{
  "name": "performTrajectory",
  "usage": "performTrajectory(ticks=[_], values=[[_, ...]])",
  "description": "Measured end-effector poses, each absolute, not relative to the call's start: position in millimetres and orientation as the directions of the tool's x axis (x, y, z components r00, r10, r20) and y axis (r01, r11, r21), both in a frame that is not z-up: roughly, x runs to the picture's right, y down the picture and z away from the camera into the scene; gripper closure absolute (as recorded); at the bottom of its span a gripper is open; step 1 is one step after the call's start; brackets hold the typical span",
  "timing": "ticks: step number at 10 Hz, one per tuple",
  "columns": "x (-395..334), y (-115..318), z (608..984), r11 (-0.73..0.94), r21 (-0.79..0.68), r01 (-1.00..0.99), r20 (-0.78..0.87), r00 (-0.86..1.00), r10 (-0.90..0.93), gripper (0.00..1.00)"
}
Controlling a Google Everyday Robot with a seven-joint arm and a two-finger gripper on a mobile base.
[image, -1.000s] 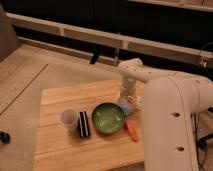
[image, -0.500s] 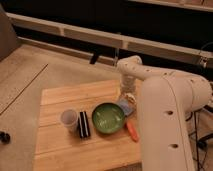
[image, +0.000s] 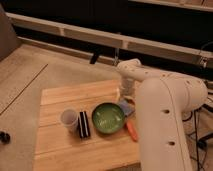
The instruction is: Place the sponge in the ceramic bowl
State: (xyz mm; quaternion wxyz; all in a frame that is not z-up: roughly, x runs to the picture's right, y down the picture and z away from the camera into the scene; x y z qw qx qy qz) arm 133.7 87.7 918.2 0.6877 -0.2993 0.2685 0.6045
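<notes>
Wooden plank worktop (image: pixel 55 147). Small round white cup (image: pixel 69 120); black block (image: pixel 83 124), white stripe. Glossy green ceramic bowl (image: pixel 108 118), round and shallow. Flat light-blue sponge (image: pixel 126 105) beside its right rim. Gripper (image: pixel 123 95) just above the sponge; open or closed, cannot tell.

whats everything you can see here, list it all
table: 1, light wood, middle of view
ceramic bowl: 1, glossy green, right of centre on the table
cup: 1, white, left of the bowl
block: 1, black with a white stripe, between cup and bowl
sponge: 1, light blue, beside the bowl's far right rim
orange item: 1, orange, table's right edge, too small to identify
gripper: 1, white, low over the sponge
arm: 1, white, right side
</notes>
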Motion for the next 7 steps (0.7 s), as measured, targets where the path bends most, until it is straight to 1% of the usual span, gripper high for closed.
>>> performTrajectory(ticks=[7], values=[[126,110,929,0.009,-0.116,-0.993,-0.747,0.093,0.658,0.35]])
